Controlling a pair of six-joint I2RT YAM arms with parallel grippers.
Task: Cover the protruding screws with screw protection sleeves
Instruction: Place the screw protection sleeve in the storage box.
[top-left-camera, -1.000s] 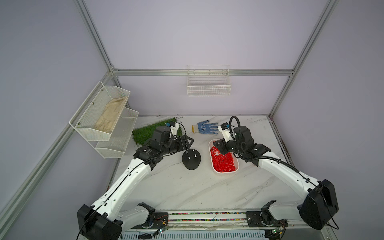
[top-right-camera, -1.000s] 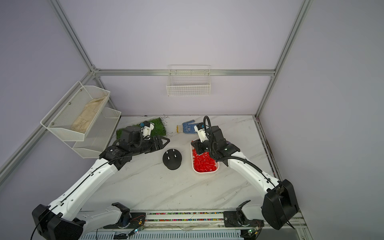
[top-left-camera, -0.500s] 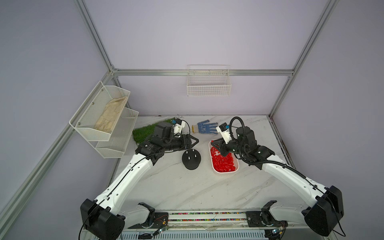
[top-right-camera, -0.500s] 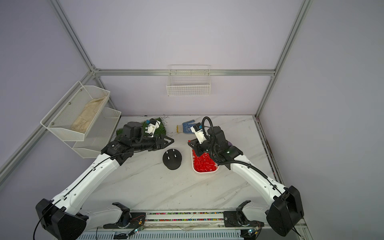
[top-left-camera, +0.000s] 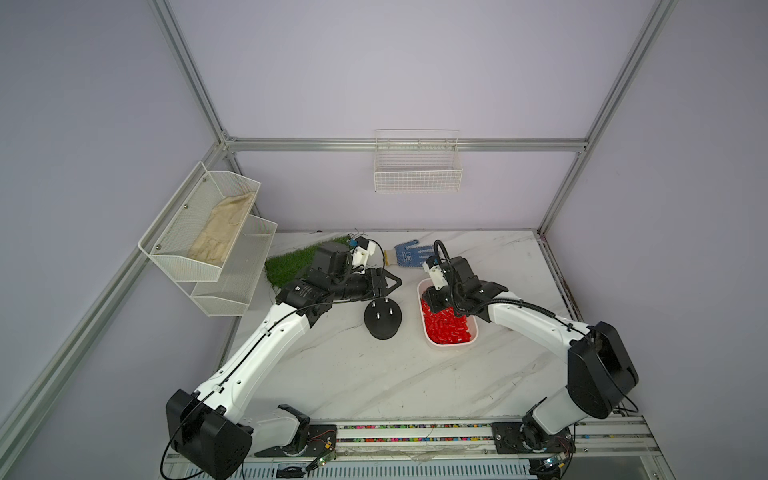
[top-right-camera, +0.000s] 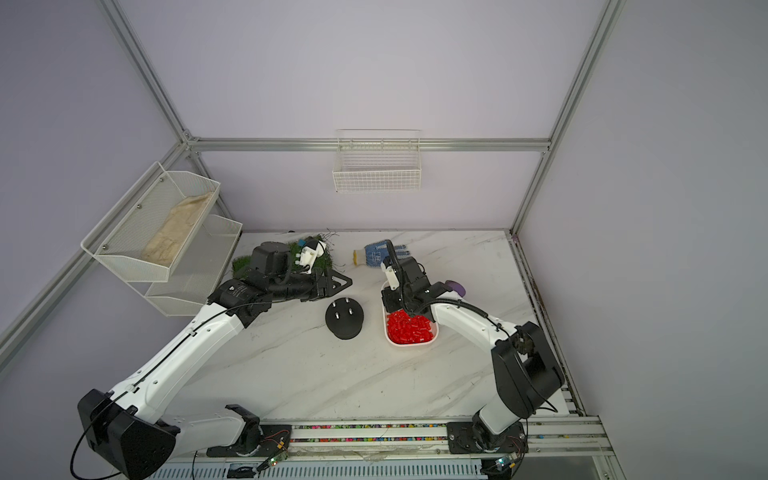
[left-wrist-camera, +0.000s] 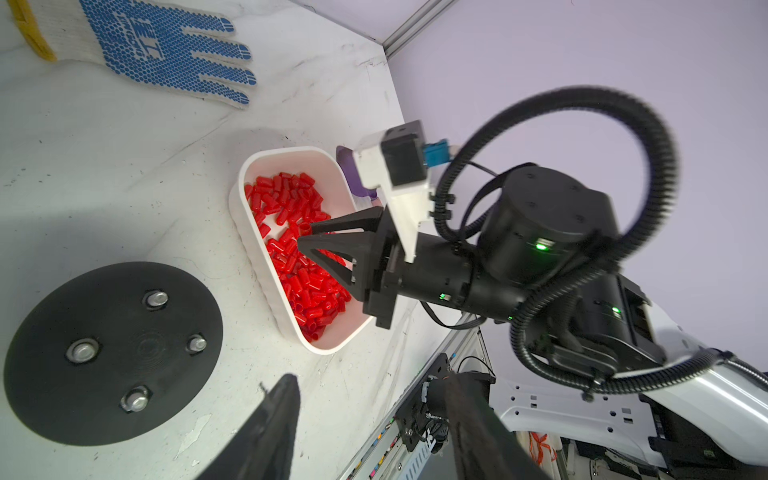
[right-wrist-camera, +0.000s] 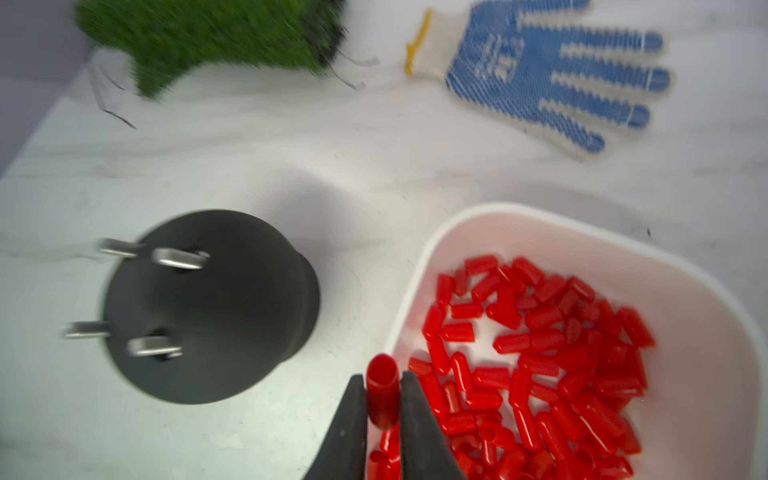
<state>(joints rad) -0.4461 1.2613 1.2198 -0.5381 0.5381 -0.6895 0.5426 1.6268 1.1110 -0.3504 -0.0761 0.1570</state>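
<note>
Top views show lilac walls (top-left-camera: 395, 62), marbled tabletop (top-left-camera: 374, 374), red screw protection sleeves (top-left-camera: 446, 328).

Blue-dotted glove (top-left-camera: 411, 254) near grass mat (top-left-camera: 286, 268) (frayed edges); wire basket (top-left-camera: 417, 174) on back wall.

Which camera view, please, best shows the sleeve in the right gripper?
The right wrist view: the red sleeve sits clearly pinched in the right gripper. In the left wrist view it blends into the tray's pile; both top views hide it under the arm.

Pale lilac walls (top-left-camera: 374, 62), marble tabletop (top-left-camera: 374, 374)
</note>
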